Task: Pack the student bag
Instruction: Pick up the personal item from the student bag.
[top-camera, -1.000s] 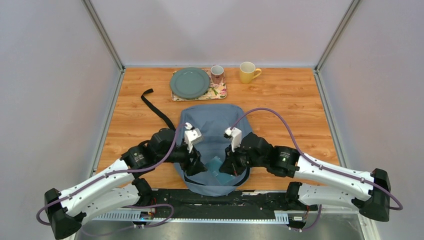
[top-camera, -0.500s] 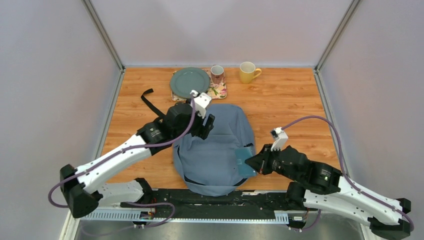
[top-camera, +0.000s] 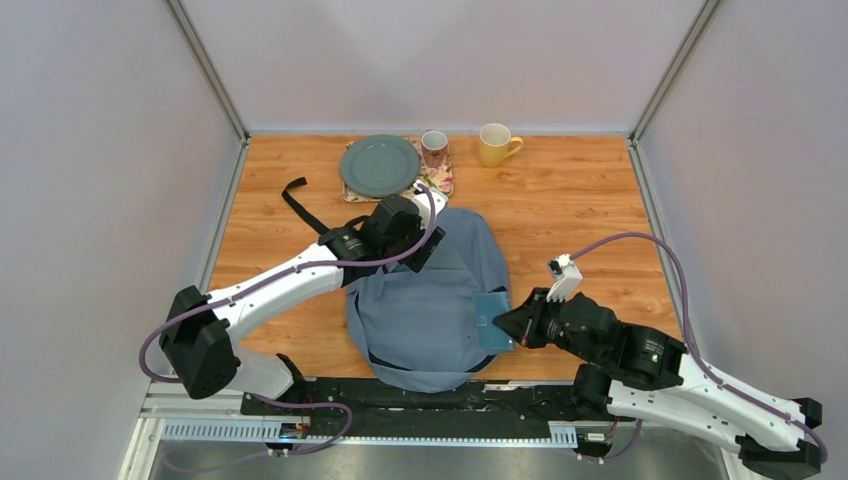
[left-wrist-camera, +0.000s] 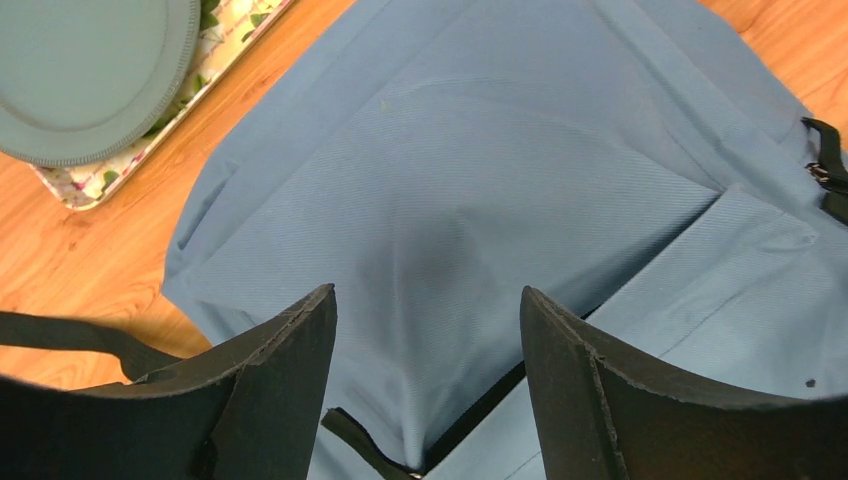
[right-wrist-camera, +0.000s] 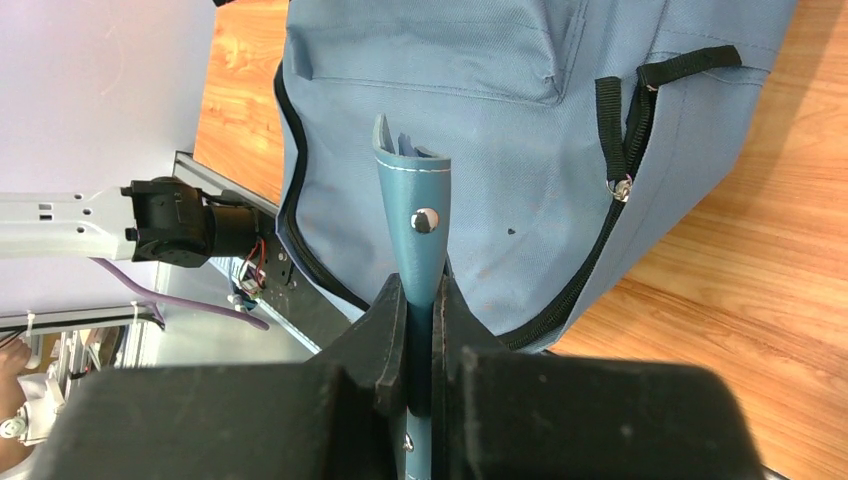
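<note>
The packing is looking only partly done. The right fingers (right-wrist-camera: 385, 340) are clamping tight on a slim teal case (right-wrist-camera: 415, 200) with a metal snap, and that case is sitting outside the student bag (top-camera: 425, 300), held edge-up just at the bag's right side. By my reading, it is waiting to go in. Whether anything is already inside cannot be told, though the fabric is lying so flat that the bag is probably holding little.

The left fingers (left-wrist-camera: 270, 390) are standing apart with nothing between them, hovering over the far end of the bag well above the cloth. They may be getting ready to lift or spread the fabric.

The bag itself is lying flat on the wooden counter (top-camera: 580, 220) between the two arms, its near end reaching the counter's near edge. It is soft grey-blue cloth, sagging and creasing. A black zipper line is running around its side, and in the right wrist view the teeth by the puller seem to be gaping. How wide that opening is cannot be judged. A black webbing strap (top-camera: 305, 215) is trailing off to the left. Beyond the bag's far end, a green plate (top-camera: 379, 165) is resting on a flowered tray (top-camera: 440, 185).
</note>
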